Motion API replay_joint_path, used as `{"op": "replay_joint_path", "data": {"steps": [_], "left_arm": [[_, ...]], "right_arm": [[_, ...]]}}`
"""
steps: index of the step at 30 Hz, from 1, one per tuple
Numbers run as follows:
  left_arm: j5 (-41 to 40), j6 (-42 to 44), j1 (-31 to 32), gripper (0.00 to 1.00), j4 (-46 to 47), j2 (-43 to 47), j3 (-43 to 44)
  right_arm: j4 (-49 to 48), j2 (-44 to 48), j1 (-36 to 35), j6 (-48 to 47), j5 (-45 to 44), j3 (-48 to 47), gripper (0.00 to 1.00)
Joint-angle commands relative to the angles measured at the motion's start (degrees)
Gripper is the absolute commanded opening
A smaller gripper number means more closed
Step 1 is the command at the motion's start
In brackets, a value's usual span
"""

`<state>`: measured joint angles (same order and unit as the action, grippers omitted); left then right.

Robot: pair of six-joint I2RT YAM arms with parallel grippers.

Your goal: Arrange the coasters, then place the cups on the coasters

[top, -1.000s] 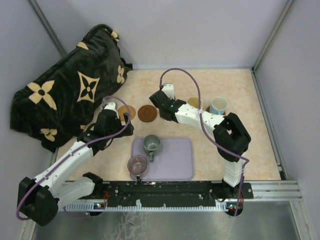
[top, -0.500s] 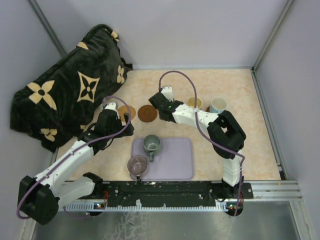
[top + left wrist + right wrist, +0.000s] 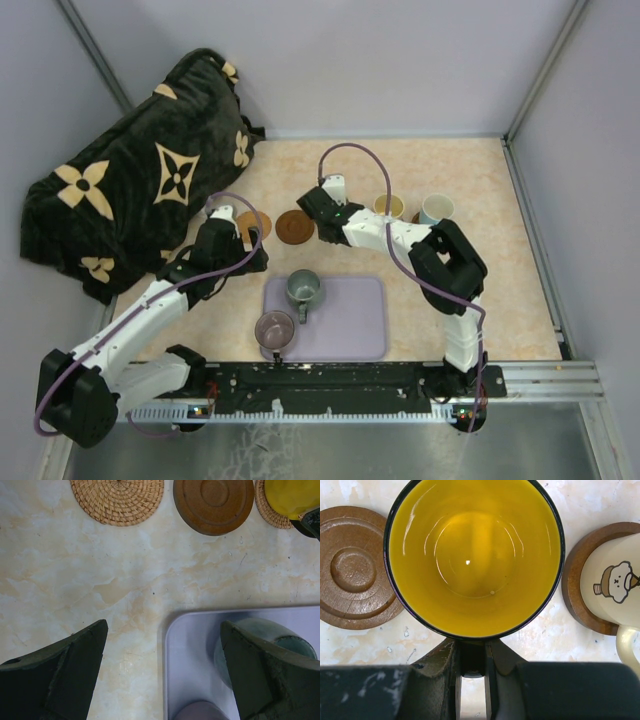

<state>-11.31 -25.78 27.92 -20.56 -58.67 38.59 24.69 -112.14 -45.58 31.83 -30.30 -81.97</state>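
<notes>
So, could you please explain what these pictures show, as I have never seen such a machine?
These are two robot arms bolted to a table edge. One picture looks down from above; the other two come from cameras on each wrist. On the table lie round coasters and a lavender tray carrying a dark green cup and a purple cup; a cream cup and a blue cup stand farther back. The left tool is open and empty. The right tool is shut on the handle of the yellow cup.

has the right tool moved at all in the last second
Yes, slightly. The right tool has come down a little, leaving more of the cream cup showing behind it.
</notes>
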Motion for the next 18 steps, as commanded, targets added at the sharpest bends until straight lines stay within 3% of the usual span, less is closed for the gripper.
{"op": "replay_joint_path", "data": {"steps": [1, 18], "left_arm": [[-0.6, -0.5, -0.1, 0.99, 1.0, -0.3, 0.7], [-0.9, -0.6, -0.1, 0.99, 0.5, -0.8, 0.9]], "right_arm": [[-5.2, 1.5, 0.5, 1.5, -3.6, -1.8, 0.00], [-5.2, 3.3, 0.8, 5.6, -3.5, 3.0, 0.00]]}}
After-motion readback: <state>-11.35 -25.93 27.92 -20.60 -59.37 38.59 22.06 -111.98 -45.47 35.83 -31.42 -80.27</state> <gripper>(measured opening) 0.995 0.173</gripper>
